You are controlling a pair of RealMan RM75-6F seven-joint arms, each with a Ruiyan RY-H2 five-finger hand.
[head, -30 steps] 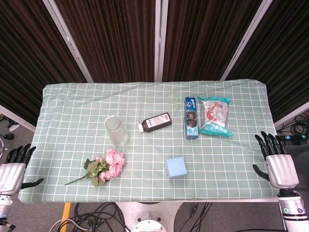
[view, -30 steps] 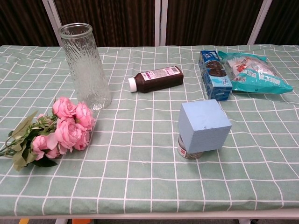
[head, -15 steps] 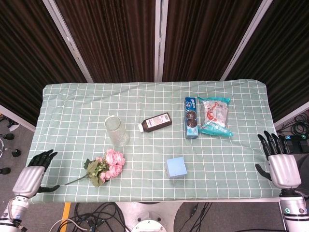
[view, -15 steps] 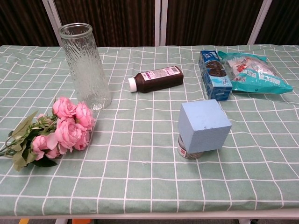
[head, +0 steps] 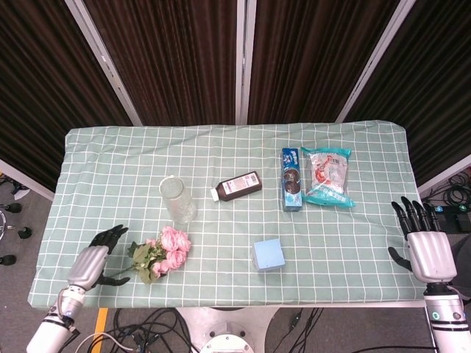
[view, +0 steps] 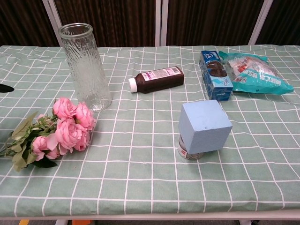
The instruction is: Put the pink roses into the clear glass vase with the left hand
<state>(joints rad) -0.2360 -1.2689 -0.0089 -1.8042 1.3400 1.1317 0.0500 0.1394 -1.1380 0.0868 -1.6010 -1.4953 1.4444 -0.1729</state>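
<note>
The pink roses [head: 167, 251] lie flat on the checked cloth near the front left, blooms toward the vase, green stem pointing left; the chest view shows the roses [view: 65, 129] at lower left. The clear glass vase [head: 177, 201] stands upright just behind them, tall and ribbed in the chest view as the vase [view: 85, 67]. My left hand [head: 94, 262] hovers over the table's front left, fingers spread, its thumb close to the stem's end. A dark fingertip [view: 5, 87] shows at the chest view's left edge. My right hand [head: 425, 248] is open over the table's right edge.
A brown bottle [head: 236, 186] lies on its side mid-table. A blue biscuit box [head: 291, 179] and a snack bag [head: 327, 176] lie at the back right. A light blue cube [head: 268, 254] sits on a small jar [view: 188, 152] at front centre.
My left hand has moved right from off the table's left edge onto the table, reaching the rose stem. The right hand shifted only slightly. The roses and vase have not moved.
</note>
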